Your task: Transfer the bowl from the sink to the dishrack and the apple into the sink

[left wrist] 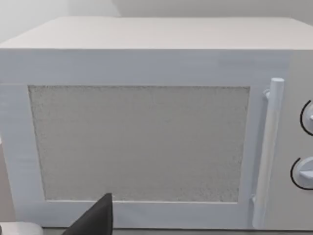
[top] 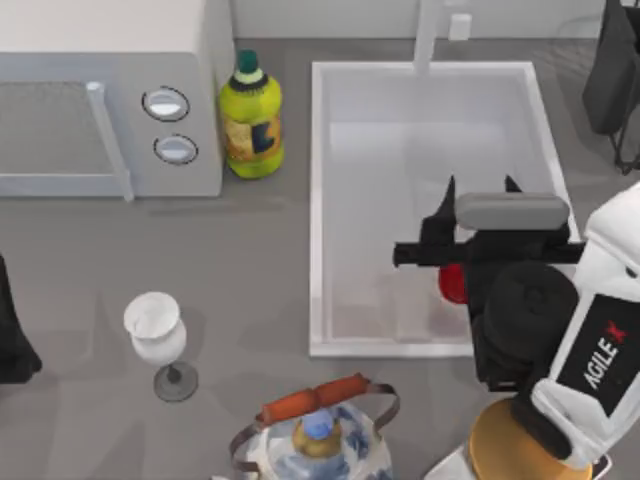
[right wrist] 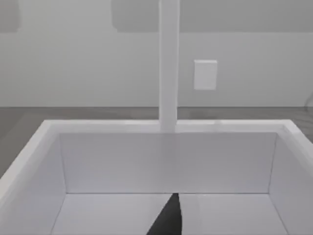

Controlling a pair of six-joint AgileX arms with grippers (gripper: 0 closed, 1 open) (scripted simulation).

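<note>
The white sink (top: 320, 200) fills the middle right of the table, with its faucet post (right wrist: 168, 63) at the far rim. My right gripper (top: 481, 188) hovers over the sink's right half, open, with nothing between its dark fingers (right wrist: 168, 218). A red sliver of the apple (top: 451, 283) shows inside the sink near its front right corner, mostly covered by my right arm's wrist. The bowl is out of view. A dark wire dishrack (top: 612, 80) stands at the far right edge. My left arm (top: 12, 340) is parked at the left edge, facing the microwave.
A white microwave (top: 100, 110) sits at the back left with a yellow-green bottle (top: 250, 115) beside it. A white goblet (top: 155, 330) stands front left, a patterned kettle with an orange handle (top: 315, 430) front centre, and a flat orange disc (top: 505, 440) under my right arm.
</note>
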